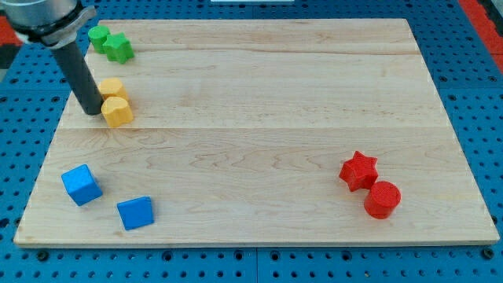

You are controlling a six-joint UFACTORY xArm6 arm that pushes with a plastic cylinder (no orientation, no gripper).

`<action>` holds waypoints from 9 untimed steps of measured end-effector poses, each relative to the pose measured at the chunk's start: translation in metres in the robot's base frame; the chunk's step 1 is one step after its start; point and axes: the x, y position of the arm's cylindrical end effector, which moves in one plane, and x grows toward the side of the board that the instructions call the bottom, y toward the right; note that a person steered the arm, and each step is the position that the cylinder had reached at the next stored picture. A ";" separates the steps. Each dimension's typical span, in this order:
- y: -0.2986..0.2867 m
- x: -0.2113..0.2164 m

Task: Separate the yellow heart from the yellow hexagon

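At the view's upper left my tip point(93, 112), a bare rod grasping nothing, sits just left of the touching yellow pair, heart point(118, 112) below hexagon point(112, 87), probably lined up to shove the heart away rightward.

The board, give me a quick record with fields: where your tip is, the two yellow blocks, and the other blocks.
tip: my tip sits at the left edge of the yellow pair
yellow blocks: upper yellow block and lower yellow block touch; the lower is the heart
green blocks: two green blocks, top left
blue blocks: two blue blocks, bottom left
red blocks: red star and red cylinder, bottom right
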 end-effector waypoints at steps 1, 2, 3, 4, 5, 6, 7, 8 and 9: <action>-0.060 -0.016; -0.002 -0.051; 0.008 -0.036; -0.002 -0.003; 0.005 0.006; 0.104 0.025; 0.164 0.049; 0.112 0.055; 0.125 0.062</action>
